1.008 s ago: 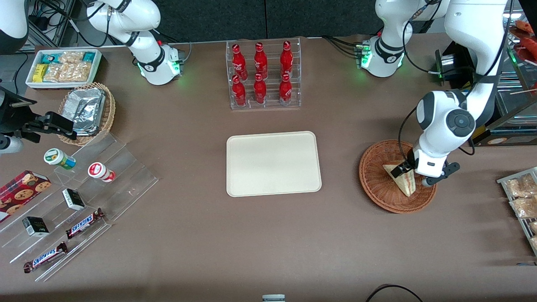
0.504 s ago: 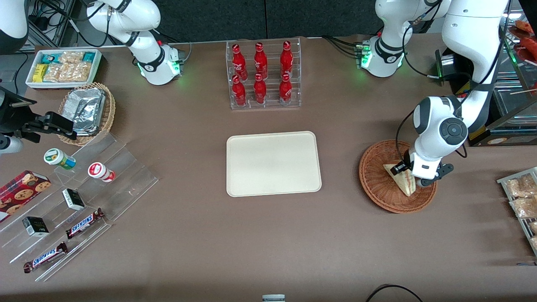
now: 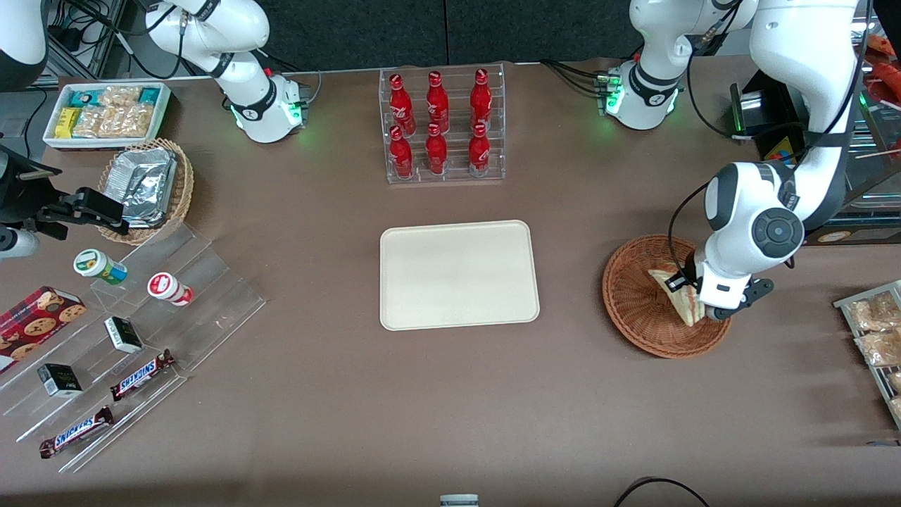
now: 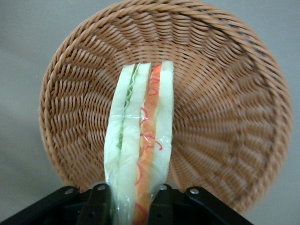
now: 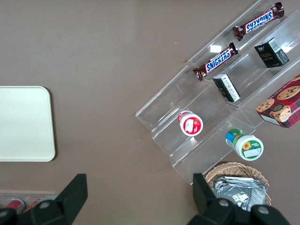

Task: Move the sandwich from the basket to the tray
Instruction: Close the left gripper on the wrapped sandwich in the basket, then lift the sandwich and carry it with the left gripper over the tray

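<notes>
**Sandwich clamped in wicker basket**

Sandwich [image 4: 139, 145], a plastic-wrapped wedge of pale bread with green and red-orange filling stripes along its cut edge, pinched at one end between the black fingers [image 4: 99, 202] of the gripper [image 4: 131, 206] and standing on edge in the basket's bowl. Seen from the front: same wedge [image 3: 676, 292] in the round, shallow, reddish-brown woven basket [image 3: 633, 310], gripper [image 3: 693, 296] closed on it above the side of the basket toward the working arm's end of the table. Basket weave tight and ribbed, radiating from its centre. Beside the basket, toward the middle of the table: flat cream-white rectangular tray [image 3: 457, 274], rounded at the corners, low rim, smooth matte surface, well apart from the basket. Farther from the front camera than the tray: clear acrylic rack [image 3: 443, 127] of glossy red bottles, standing upright in two rows on the brown tabletop.
</notes>
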